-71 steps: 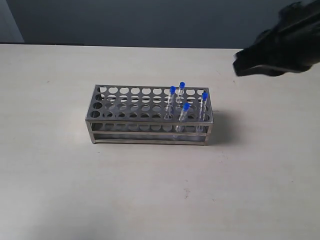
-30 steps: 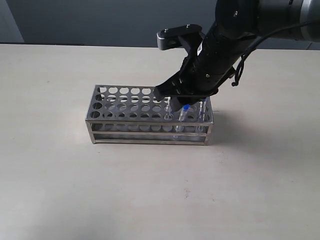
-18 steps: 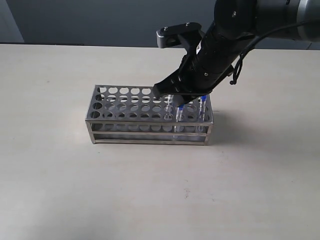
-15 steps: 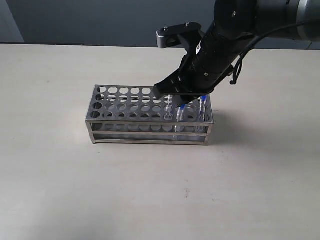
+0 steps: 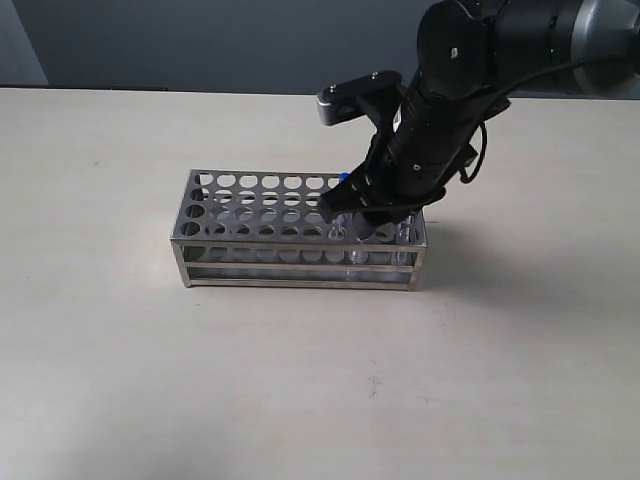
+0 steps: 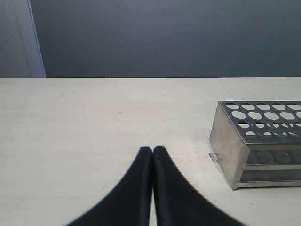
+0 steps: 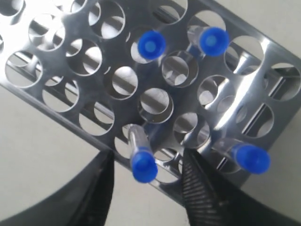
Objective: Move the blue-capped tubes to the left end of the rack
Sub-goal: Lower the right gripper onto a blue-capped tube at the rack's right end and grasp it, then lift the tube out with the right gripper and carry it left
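Observation:
The steel rack (image 5: pixel 250 237) stands mid-table. My right gripper (image 5: pixel 358 212) hangs low over its right end and hides most of the blue-capped tubes; one blue cap (image 5: pixel 343 179) peeks out beside the arm. In the right wrist view the rack (image 7: pixel 273 49) holds four tubes. Two caps (image 7: pixel 151 44) (image 7: pixel 213 40) are further off and one (image 7: pixel 251 158) is beside a finger. The right gripper (image 7: pixel 149 181) is open, its fingers apart on either side of the nearest capped tube (image 7: pixel 143 168). My left gripper (image 6: pixel 152 149) is shut, empty, over the table short of the rack's end (image 6: pixel 230 146).
The pale tabletop (image 5: pixel 120 350) surrounds the rack, with a dark wall (image 5: pixel 200 40) behind it. The rack's left-hand holes (image 5: pixel 225 200) hold nothing. The black right arm (image 5: pixel 450 90) reaches in from the upper right.
The right arm came in from the upper right and has sunk lower over the rack's right end, now covering caps that showed half a second ago.

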### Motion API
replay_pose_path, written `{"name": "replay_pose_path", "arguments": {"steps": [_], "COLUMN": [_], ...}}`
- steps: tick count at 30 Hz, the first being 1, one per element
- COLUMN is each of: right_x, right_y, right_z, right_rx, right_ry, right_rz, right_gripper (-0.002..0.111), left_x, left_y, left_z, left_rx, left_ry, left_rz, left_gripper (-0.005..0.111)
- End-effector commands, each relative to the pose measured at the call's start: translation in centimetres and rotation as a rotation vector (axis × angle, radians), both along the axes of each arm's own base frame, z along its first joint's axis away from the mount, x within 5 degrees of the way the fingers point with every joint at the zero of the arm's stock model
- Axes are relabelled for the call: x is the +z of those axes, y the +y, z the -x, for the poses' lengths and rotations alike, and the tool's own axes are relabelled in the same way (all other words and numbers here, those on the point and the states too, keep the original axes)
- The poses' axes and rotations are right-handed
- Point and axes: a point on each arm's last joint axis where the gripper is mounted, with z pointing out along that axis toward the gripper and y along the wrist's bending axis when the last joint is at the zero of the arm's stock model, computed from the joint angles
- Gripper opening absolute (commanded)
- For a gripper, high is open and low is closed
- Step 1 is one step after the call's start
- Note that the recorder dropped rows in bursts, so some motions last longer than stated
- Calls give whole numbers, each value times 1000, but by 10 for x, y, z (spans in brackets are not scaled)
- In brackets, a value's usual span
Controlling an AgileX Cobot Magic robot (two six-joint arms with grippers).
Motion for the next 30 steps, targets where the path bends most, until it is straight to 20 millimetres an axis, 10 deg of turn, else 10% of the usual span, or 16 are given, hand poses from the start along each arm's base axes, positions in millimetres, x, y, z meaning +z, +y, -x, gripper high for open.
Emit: {"name": "replay_pose_path", "arguments": {"steps": [1,6,11,30], "right_x": [2,2,2,74], "right_y": [1,1,1,-15], "right_z": [-4,-4,-3,13], "right_rx": [-5,-27,-26,-15], "right_ry": [-41,-35,-27,-205], "right_rz": [-23,-27,-21,-140], "right_gripper": [45,40,1,0], "left_x": [2,2,2,2], "left_y": [0,0,0,0], "left_z": [0,0,0,0], "left_rx": [-7,-7,-7,-7], "left_ry": [-6,-6,-6,-6], "left_rz": [-3,-3,-3,-3], "left_gripper": [1,1,1,1]}}
